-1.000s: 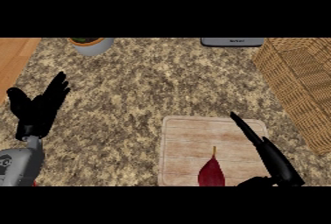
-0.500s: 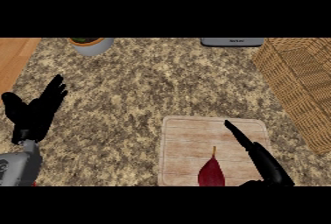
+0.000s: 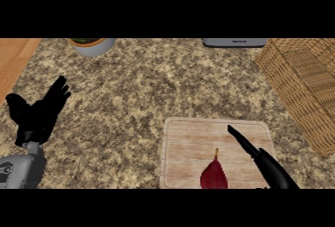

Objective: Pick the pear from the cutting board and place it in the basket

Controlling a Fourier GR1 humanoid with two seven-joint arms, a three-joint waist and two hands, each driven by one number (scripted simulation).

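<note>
Speckled counter (image 3: 144, 88), dark red pear (image 3: 214, 176) lying at the near edge of the cutting board (image 3: 193, 137), right hand (image 3: 260, 156) flat-fingered and empty just beside it, left hand (image 3: 40, 114) open off left, so a sideways nudge could roll it off before the basket (image 3: 304, 84)

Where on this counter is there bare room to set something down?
The widest bare counter lies between the left hand, the pot, the basket and the cutting board. The board's near right is crowded: pear, right hand.
</note>
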